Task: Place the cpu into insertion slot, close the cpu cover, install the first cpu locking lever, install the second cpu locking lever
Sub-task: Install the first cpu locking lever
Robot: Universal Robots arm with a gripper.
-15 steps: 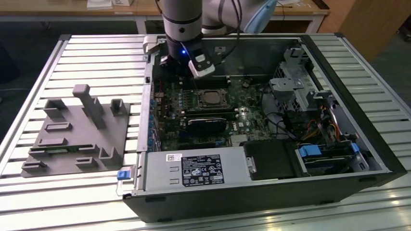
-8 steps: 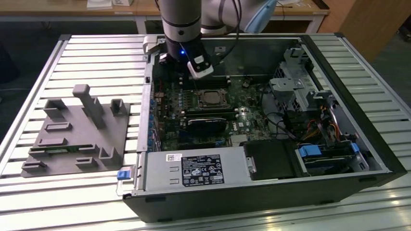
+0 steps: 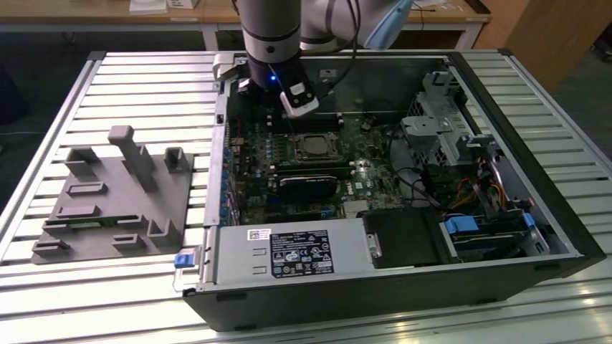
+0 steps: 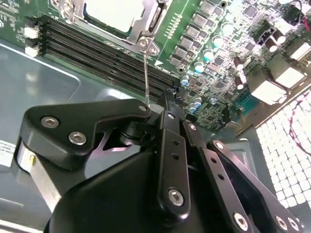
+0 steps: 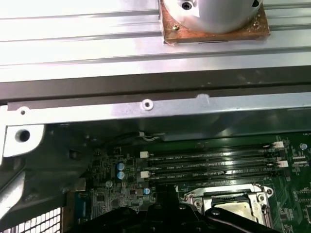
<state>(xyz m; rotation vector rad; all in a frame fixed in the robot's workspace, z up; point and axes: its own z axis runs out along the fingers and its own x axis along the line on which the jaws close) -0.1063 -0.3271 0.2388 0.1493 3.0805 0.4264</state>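
The cpu [image 3: 314, 146] lies flat in the insertion slot [image 3: 295, 139] on the green motherboard, its dull silver top showing in both wrist views [image 4: 109, 14] [image 5: 236, 212]. The cpu cover [image 4: 151, 22] is down around the chip as a metal frame. A thin metal locking lever [image 4: 146, 73] stands up from the socket corner, and its free end meets the tip of my gripper [image 4: 163, 104]. The fingers look shut, with the lever end touching beside them. In the exterior view my gripper [image 3: 285, 118] hangs just behind the socket, inside the open case.
Long black memory slots [image 5: 214, 165] run beside the socket. The case's metal wall [image 5: 146, 109] is close behind the gripper. A grey labelled power-supply box [image 3: 297, 252] sits at the front. Drive cages and cables [image 3: 459, 143] fill the exterior view's right, a grey fixture board [image 3: 115, 197] its left.
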